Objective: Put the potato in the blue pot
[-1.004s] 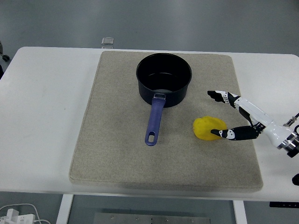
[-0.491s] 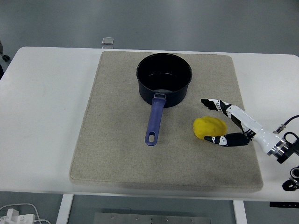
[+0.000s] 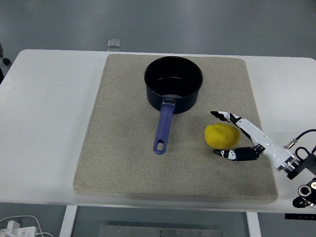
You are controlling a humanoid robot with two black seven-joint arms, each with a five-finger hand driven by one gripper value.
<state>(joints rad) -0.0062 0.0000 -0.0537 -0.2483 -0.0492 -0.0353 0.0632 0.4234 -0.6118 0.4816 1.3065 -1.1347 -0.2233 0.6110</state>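
Looking down from the head cam, nearest me is the front edge of the white worktop (image 3: pixel 44 148), with a big beige mat (image 3: pixel 123 163) covering most of the middle. On my right, the right hand (image 3: pixel 236 134) comes in low from the right edge, black and white, with its wrist down near the mat's front right corner. Its fingers are spread apart and gripping nothing. One finger (image 3: pixel 224 116) reaches along the far side of the potato, and another (image 3: pixel 234 154) lies along the mat on the near side, so the potato sits in the gap between them. I can't tell whether either one is actually touching it; they're just beside it at most.

That potato (image 3: pixel 222 136) is yellow and roundish, lying on the mat, right of the pot's handle and well apart from it.

Further out is the blue pot (image 3: pixel 173 84), upright on the mat's far half, dark inside and empty. Its purple-blue handle (image 3: pixel 163 127) points back toward me. Past the mat, a small grey thing (image 3: pixel 114 43) sits at the worktop's far edge.
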